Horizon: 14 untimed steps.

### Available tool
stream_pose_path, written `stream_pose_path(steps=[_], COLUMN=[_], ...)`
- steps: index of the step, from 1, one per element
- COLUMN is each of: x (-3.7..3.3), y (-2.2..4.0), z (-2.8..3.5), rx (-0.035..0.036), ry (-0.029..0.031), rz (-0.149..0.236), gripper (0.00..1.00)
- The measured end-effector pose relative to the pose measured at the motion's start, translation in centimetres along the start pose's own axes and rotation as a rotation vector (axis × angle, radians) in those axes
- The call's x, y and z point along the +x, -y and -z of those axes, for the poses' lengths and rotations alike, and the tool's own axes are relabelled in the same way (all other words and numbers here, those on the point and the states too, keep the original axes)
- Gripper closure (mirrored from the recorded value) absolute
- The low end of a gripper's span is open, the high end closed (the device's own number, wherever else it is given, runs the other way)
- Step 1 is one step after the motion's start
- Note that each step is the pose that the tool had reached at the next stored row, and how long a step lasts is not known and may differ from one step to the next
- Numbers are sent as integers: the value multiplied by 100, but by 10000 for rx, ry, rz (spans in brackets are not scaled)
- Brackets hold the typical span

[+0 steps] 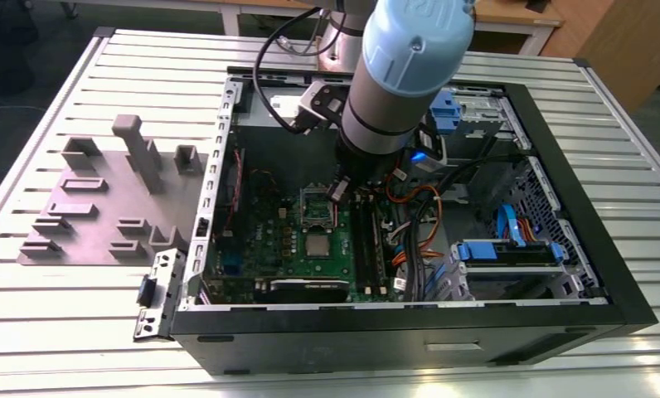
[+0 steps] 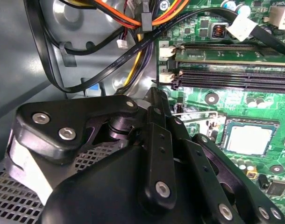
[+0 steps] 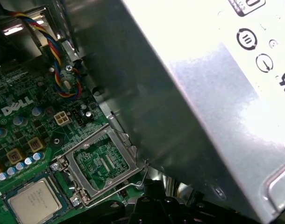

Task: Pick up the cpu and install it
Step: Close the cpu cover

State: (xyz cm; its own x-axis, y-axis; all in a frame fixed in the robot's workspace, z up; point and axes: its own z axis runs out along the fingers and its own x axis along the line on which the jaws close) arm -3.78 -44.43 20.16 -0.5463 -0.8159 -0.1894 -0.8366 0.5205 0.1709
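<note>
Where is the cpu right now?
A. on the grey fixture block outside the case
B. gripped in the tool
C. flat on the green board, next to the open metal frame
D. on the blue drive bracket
C: in the first wrist view the cpu lies flat on the green motherboard, right beside the open metal frame; the exterior view shows it on the board inside the case too.

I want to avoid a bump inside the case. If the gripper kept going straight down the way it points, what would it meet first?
Probably the motherboard, near the open socket frame rather than the cpu, which lies just beyond it. Depth is unclear, so treat this as a guess.
</note>
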Motion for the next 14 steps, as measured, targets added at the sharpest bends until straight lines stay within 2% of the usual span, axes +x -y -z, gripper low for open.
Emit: stream_pose_path(steps=[6,11,14], x=[-13,-15,-11], y=[-6,-6,-7], z=[-4,-11,-23], rx=[11,51,47], ry=[19,59,78], rz=[-66,-281,-309], gripper=[90,90,90])
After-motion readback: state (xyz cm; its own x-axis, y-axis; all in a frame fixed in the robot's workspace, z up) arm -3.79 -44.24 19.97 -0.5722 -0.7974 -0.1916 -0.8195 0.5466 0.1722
